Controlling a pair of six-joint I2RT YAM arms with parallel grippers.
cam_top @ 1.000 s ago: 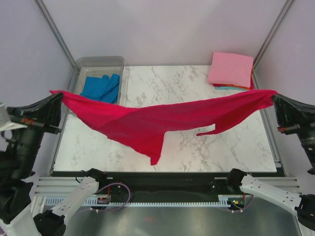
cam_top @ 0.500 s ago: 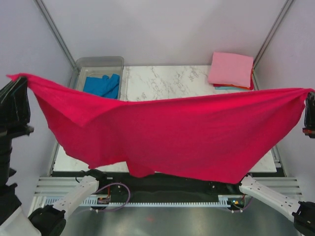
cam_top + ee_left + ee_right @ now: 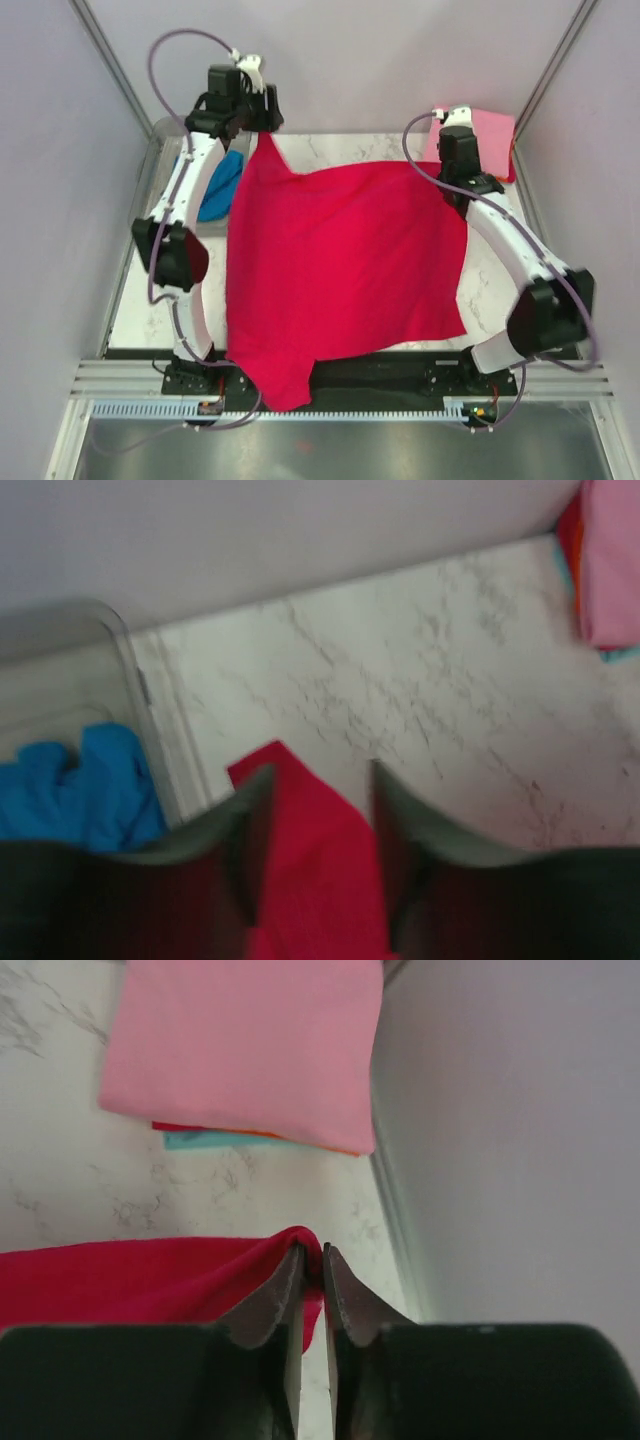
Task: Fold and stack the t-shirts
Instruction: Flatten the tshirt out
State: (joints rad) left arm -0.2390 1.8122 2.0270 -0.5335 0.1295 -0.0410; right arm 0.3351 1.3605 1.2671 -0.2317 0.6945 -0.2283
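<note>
1. Dropped from mid-air, the crimson t-shirt (image 3: pixel 340 260) now lies spread over the table (image 3: pixel 340 150), overhanging its near edge.
2. Left gripper (image 3: pixel 318 775), table's far left: jaws parted around one corner.
3. Right gripper (image 3: pixel 311 1252), table's far right: clamped on another corner.

A white marble table (image 3: pixel 350 150) lay before me, grey-veined. At its far-left corner stood a clear plastic tub (image 3: pixel 60 675), on the marble. Pale lilac walls (image 3: pixel 380 60) closed the space in, with slanted metal posts (image 3: pixel 108 60) at the corners. A slotted rail (image 3: pixel 350 408) ran along the near edge, with a grey metal sheet (image 3: pixel 330 450) nearest me.
</note>
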